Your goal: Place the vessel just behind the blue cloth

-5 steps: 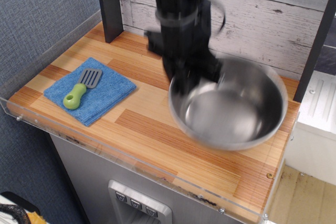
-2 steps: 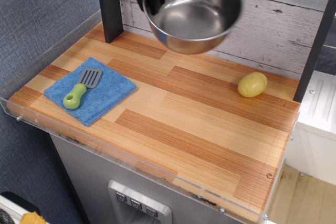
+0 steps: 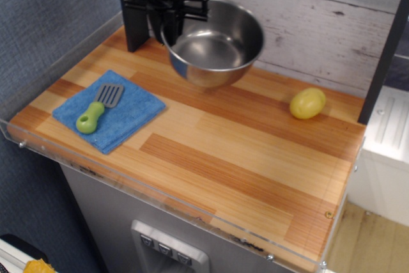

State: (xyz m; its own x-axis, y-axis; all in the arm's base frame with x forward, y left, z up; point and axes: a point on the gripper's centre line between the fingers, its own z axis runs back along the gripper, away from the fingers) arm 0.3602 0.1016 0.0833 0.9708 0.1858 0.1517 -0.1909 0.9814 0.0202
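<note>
Since a moment ago we see the vessel (image 3: 214, 41) come lower and further left: before, it hung high near the top edge, and now it sits closer to the wooden counter (image 3: 211, 151), with its base seemingly just above the boards or barely on them; we cannot tell which.

From the left, the blue cloth (image 3: 108, 114) lies flat near the front left corner, with the green-handled spatula (image 3: 97, 109) resting on it, unmoved. Behind and to the right of the cloth, the gripper (image 3: 167, 12) pinches the vessel's left rim, its dark fingers closed over the rolled edge, so the bowl extends to the gripper's right. The vessel is apart from the cloth, with bare wood between them. Further right, the yellow potato-like object (image 3: 307, 103) stays near the back wall.

We read no labels or writing anywhere.
</note>
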